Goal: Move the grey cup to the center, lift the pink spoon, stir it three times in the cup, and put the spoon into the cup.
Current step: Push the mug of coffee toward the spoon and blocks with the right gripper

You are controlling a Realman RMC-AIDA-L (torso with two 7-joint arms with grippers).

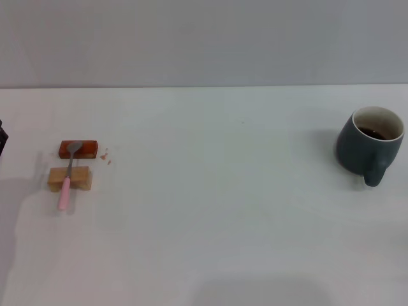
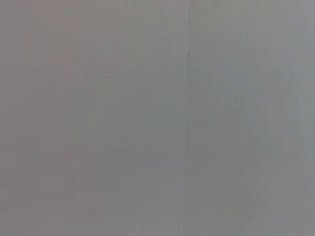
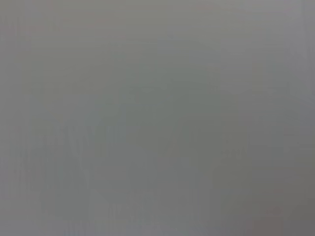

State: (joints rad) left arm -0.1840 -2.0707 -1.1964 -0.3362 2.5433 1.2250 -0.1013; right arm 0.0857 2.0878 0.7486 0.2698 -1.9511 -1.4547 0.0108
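Note:
The grey cup (image 1: 370, 143) stands upright at the table's right side in the head view. Its loop handle points toward the front, and dark liquid shows inside its white interior. The pink spoon (image 1: 67, 173) lies far to the left. Its metal bowl rests on a reddish-brown block (image 1: 79, 149) and its pale pink handle crosses a tan block (image 1: 70, 178), with the handle end sticking out toward the front. Neither gripper shows in the head view, and both wrist views show only a plain grey surface.
The white table (image 1: 210, 210) reaches back to a grey wall. A few small reddish crumbs (image 1: 106, 156) lie just right of the blocks. A dark sliver (image 1: 2, 137) pokes in at the far left edge; I cannot tell what it is.

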